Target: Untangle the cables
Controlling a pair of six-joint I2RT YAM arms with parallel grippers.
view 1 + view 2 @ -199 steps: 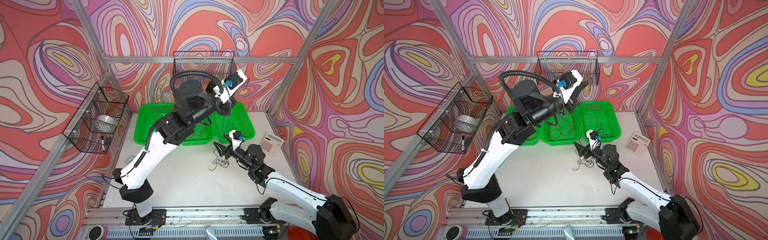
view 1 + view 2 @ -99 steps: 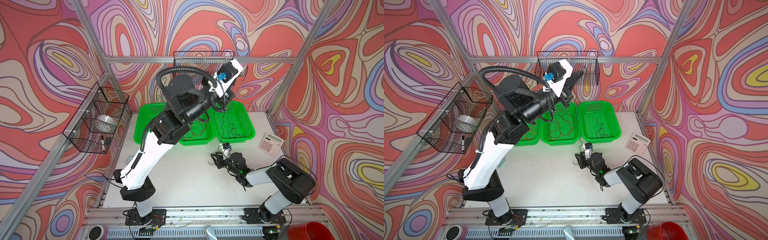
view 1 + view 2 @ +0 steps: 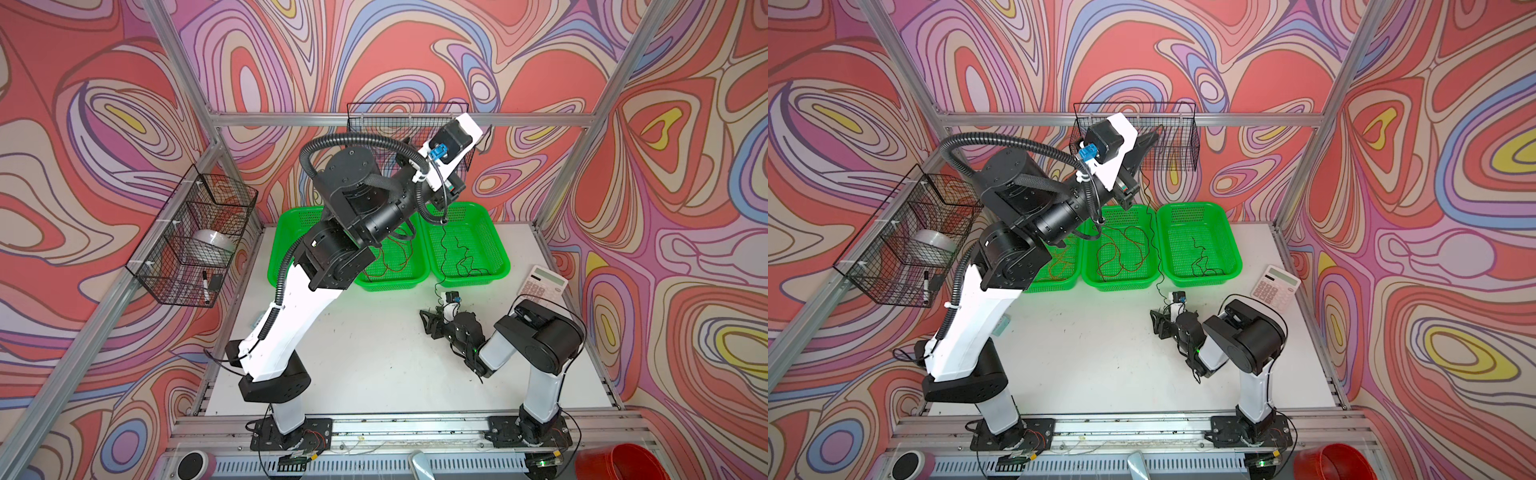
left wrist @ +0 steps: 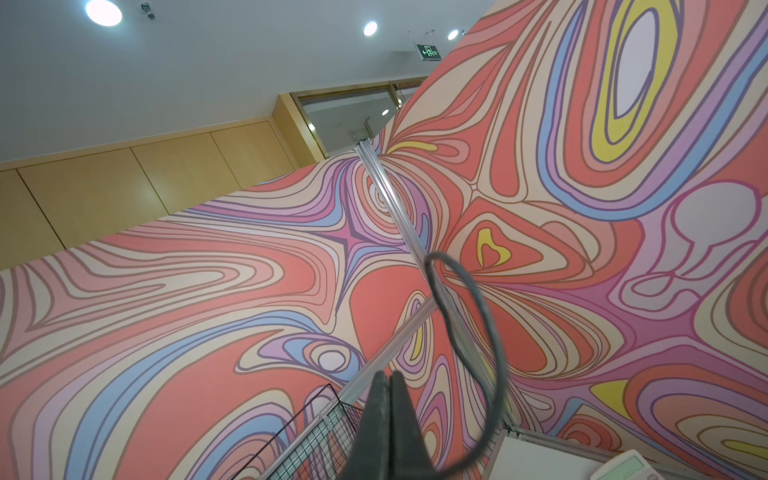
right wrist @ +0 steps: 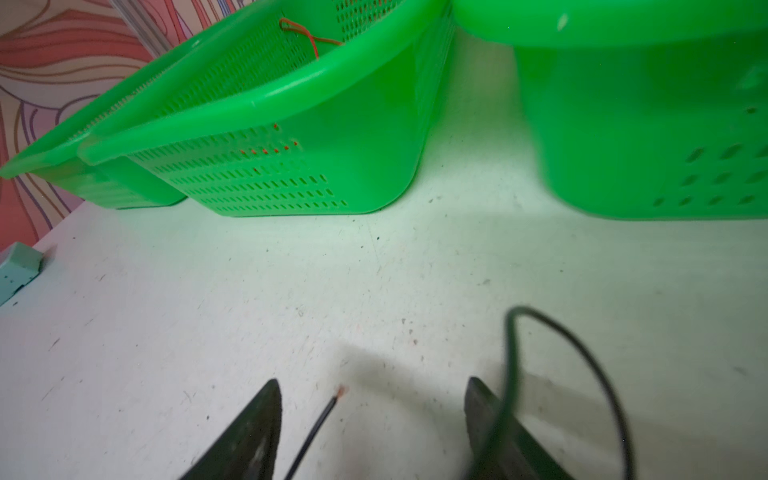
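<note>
Left gripper [image 4: 386, 376], raised high, pinches its dark wedge-shaped jaws shut on the thin black cable [image 4: 496, 345], which loops beside them and hangs down to the scuffed white table [image 5: 208, 311]. Right gripper [image 5: 370, 382] sits low there with jaws spread; the cable's copper-tipped end lies between them, with perforated green plastic baskets [image 5: 374, 145] ahead.
</note>
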